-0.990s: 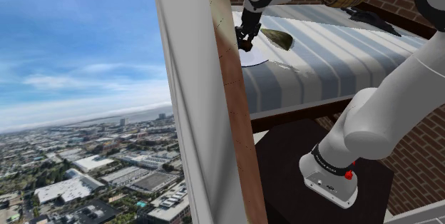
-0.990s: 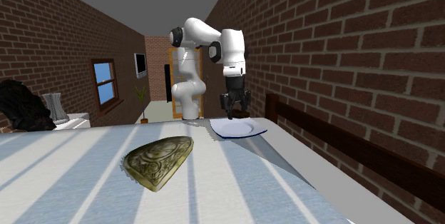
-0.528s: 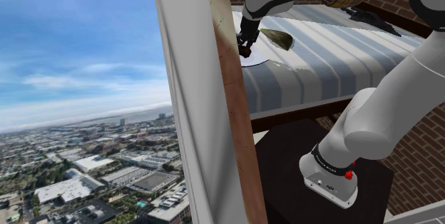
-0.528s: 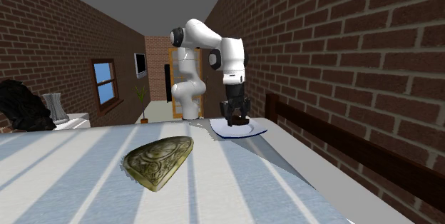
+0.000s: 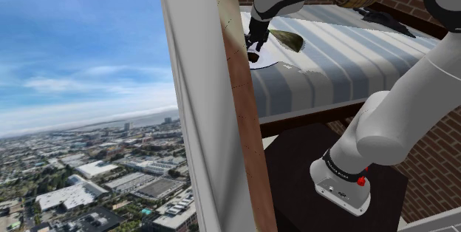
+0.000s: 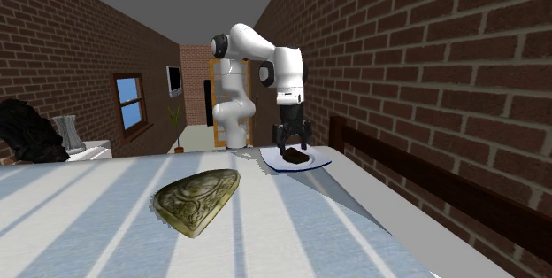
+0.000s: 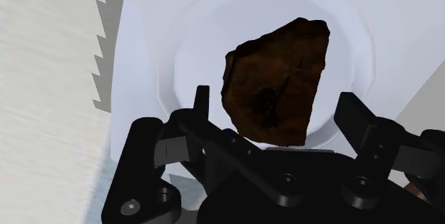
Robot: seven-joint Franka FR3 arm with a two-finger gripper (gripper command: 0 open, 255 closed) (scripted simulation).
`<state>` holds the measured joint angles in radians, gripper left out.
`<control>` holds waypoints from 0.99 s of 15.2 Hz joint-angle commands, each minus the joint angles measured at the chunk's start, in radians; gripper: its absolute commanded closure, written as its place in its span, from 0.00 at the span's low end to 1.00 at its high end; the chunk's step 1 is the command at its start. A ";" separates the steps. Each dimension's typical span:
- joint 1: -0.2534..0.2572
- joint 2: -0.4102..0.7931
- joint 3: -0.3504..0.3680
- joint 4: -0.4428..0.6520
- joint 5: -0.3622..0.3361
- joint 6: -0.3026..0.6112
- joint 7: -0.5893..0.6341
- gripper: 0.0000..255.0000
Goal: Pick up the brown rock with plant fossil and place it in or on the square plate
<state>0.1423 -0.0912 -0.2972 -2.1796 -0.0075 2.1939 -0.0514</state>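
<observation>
The brown rock (image 7: 278, 80), dark and angular with a darker mark on its face, lies flat in the well of the white square plate (image 7: 146, 73). My gripper (image 7: 278, 115) hangs just above it, open, its fingers (image 7: 202, 105) standing apart on either side of the rock without touching it. In the second exterior view the rock (image 6: 298, 155) rests on the plate (image 6: 276, 165) at the bed's far corner, with the gripper (image 6: 293, 141) spread over it. In the shoulder view the gripper (image 5: 253, 46) sits over the plate (image 5: 272, 60) beside the wooden post.
A flat olive carved stone (image 6: 199, 198) (image 5: 288, 39) lies on the striped bed (image 6: 80, 232) nearer the second exterior camera. A black shaggy object (image 6: 31, 136) sits at the bed's far side. A brick wall (image 6: 425, 81) runs along the bed. A wooden post (image 5: 240, 112) blocks part of the shoulder view.
The gripper came down onto the plate with the rock, then its fingers spread and let the rock go; the rock now lies on the plate.
</observation>
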 commanded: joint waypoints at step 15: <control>0.000 -0.055 0.006 0.072 -0.017 -0.125 0.013 0.00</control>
